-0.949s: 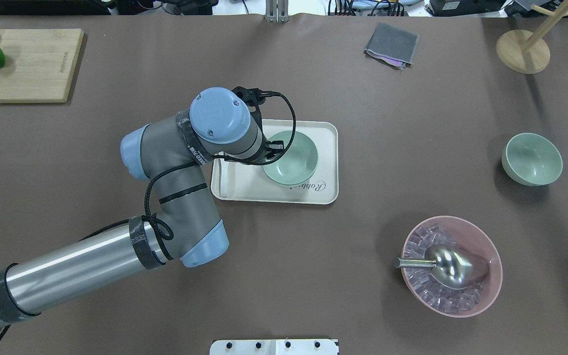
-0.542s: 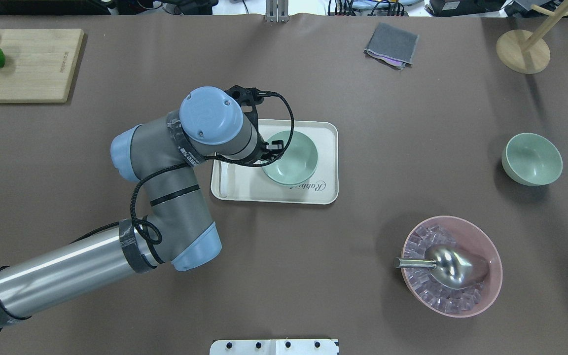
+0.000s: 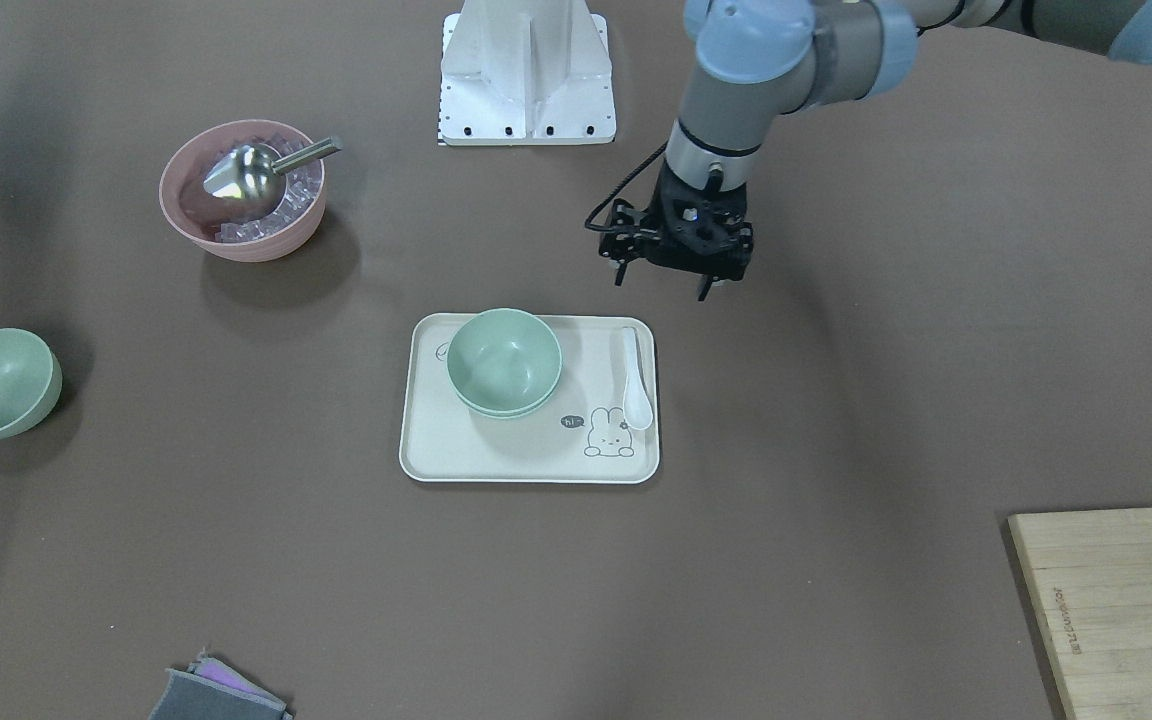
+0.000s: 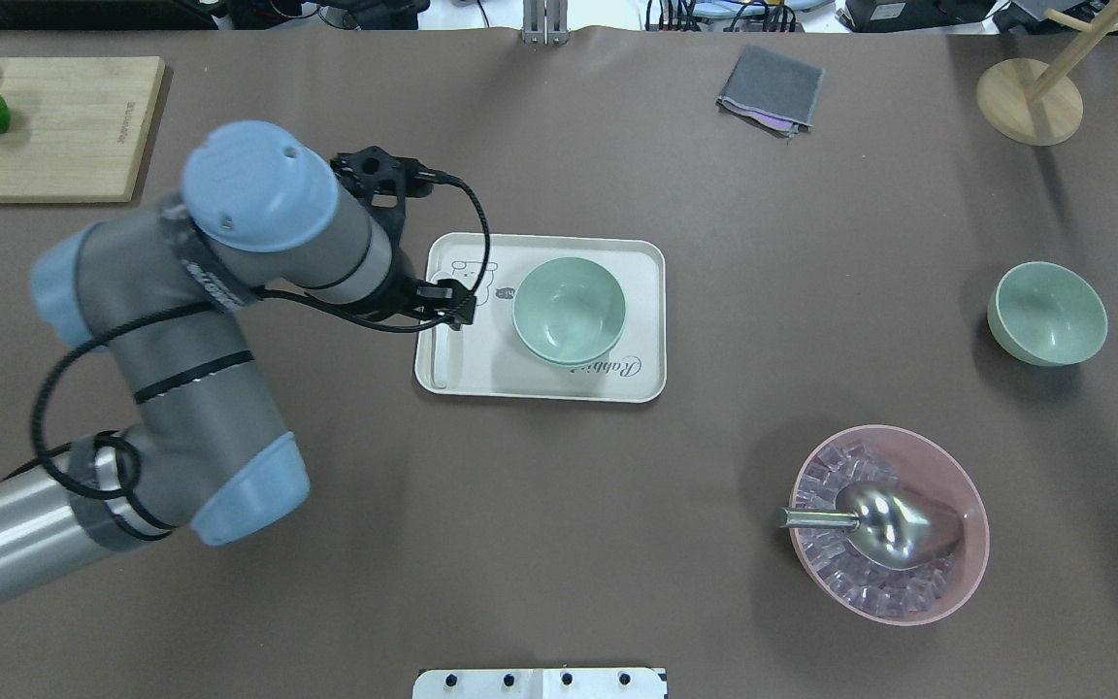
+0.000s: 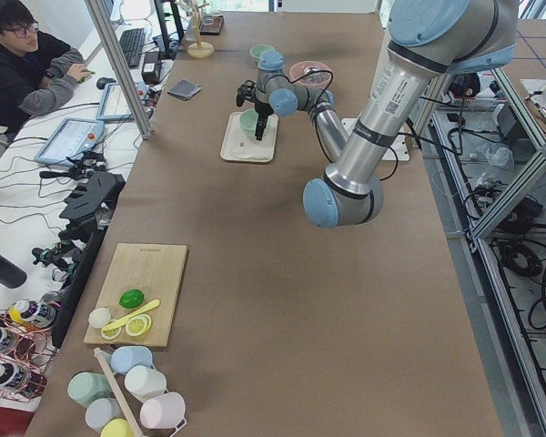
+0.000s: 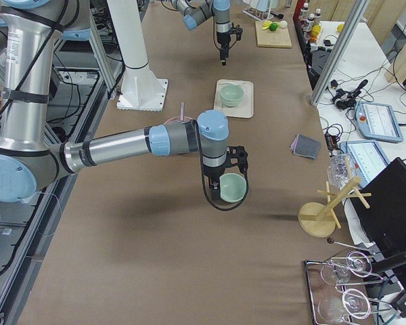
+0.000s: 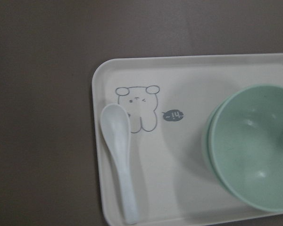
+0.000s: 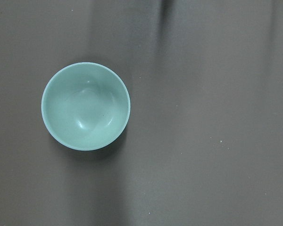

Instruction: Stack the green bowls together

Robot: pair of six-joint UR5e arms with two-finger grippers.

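Two green bowls (image 4: 569, 311) sit nested on a cream tray (image 4: 639, 381) at mid-table; they also show in the front view (image 3: 504, 362) and at the right of the left wrist view (image 7: 254, 146). The third green bowl (image 4: 1047, 313) stands alone on the table at the right, and it also shows in the right wrist view (image 8: 86, 106). My left gripper (image 3: 663, 287) is open and empty, raised beside the tray's spoon end. My right gripper (image 6: 227, 172) hangs above the lone bowl (image 6: 231, 187); it is open.
A white spoon (image 3: 636, 385) lies on the tray's end near my left gripper. A pink bowl (image 4: 889, 524) with ice and a metal scoop stands front right. A cutting board (image 4: 45, 126), a grey cloth (image 4: 771, 87) and a wooden stand (image 4: 1030, 97) line the far edge.
My left gripper has drawn back to the left, away from the rim of the bowls on the tray. The bowls stay nested on the tray.
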